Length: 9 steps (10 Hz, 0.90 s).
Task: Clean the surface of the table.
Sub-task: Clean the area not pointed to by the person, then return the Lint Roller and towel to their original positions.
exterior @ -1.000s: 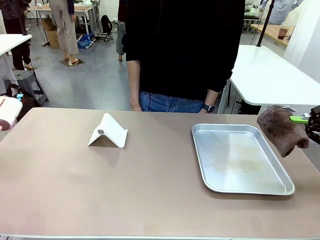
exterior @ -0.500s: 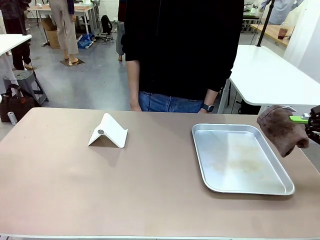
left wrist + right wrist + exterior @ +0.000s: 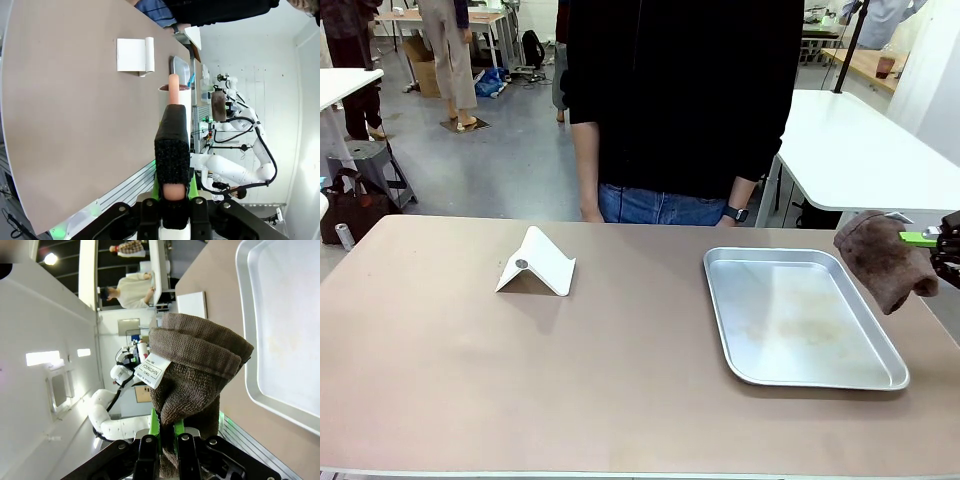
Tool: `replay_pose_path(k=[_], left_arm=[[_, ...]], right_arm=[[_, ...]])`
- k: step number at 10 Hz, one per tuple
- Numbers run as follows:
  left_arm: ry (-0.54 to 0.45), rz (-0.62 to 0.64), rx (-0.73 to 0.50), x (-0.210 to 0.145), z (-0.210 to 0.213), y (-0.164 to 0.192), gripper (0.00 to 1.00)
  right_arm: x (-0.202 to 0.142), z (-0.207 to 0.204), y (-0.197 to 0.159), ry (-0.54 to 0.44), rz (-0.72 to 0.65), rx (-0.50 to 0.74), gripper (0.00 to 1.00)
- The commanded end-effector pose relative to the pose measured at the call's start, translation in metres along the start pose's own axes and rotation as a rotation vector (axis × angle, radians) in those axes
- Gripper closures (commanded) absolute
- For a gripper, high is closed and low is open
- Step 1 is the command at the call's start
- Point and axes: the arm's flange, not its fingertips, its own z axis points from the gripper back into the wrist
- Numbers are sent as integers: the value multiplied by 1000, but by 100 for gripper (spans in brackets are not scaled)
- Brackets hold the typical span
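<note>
- Workshop floor [image 3: 500,160] with other desks lies beyond the far side, and a white table [image 3: 850,150] stands at the far right.
- The table [image 3: 620,380], tan-brown with a pale edge, fills the near half of the front view from left to right; its top also shows in the left wrist view [image 3: 75,100] and the right wrist view [image 3: 215,270].
- A person [image 3: 685,100] in a dark top and jeans stands at the far edge, near the middle, arms down.
- A shiny metal tray [image 3: 790,320] lies flat on the right part of the table, with faint smears on its floor.
- A brown cloth [image 3: 885,260] hangs bunched just off the tray's far right corner, above the table's right edge, with a white label [image 3: 152,371] on it.
- A white folded stand [image 3: 538,265] sits on the table left of the middle, well apart from the tray.
- The right claw [image 3: 166,432] is pressed together on the cloth, its green pads pinching the lower folds; in the front view it [image 3: 942,243] comes in at the right edge.
- The left claw [image 3: 172,192] is clamped on a long tool [image 3: 172,145] with a rough black pad and a pale pink stem, pointing along the table's near edge towards the tray's end.
</note>
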Motion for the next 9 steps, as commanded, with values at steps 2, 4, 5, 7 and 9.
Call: replay_pose_path(k=[2,4,5,7,9], left_arm=[[-10,11,1,-5,-3,-1,79],[-10,11,1,-5,-3,-1,79],[-10,11,1,-5,-3,-1,79],[-10,11,1,-5,-3,-1,79],[-10,11,1,-5,-3,-1,79]], right_arm=[[-1,3,2,10,14,3,88],[-1,3,2,10,14,3,88],[-1,3,2,10,14,3,88],[-1,3,2,10,14,3,88],[-1,3,2,10,14,3,88]])
